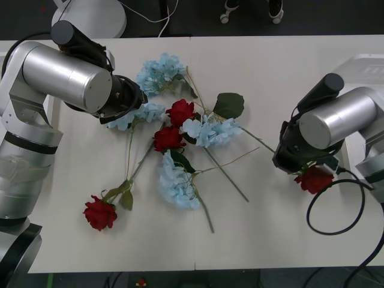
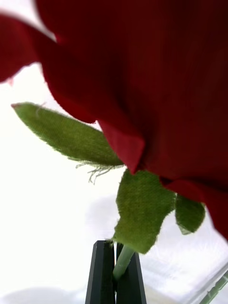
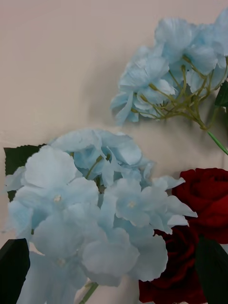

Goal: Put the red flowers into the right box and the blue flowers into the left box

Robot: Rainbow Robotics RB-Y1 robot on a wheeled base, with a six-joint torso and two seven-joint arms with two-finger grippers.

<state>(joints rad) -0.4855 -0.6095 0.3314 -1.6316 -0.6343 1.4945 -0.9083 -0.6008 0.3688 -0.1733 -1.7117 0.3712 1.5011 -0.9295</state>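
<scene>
Right gripper (image 2: 115, 273): its black fingers are pressed together on the thin green stem of a red rose (image 1: 314, 179), just below the bloom; in the front view it hangs over the table's right side, beside the right box (image 1: 359, 67).
Left gripper (image 3: 114, 285): its fingers are spread at the two corners of its wrist view, pinching nothing, poised over a blue flower head (image 3: 90, 209) at the pile's left edge.
Red flowers: one is held by the right gripper, two (image 1: 180, 111) lie in the middle of the pile, and one (image 1: 99, 213) lies apart near the table's front left.
Blue flowers: four heads are scattered among the roses at mid-table, their stems crossing.
Left box: a white rim (image 1: 53, 108) seems to peek from under the left arm; not enough shows to be sure.
Handling: the flowers look light, with soft cloth petals that would crush or slip in a pinch; the stems look thin and springy, likely wire-cored.
Where to grip: the stem just under the head is probably best, so the bloom does not swing.
Risk: tangled stems may drag a neighbour along.
</scene>
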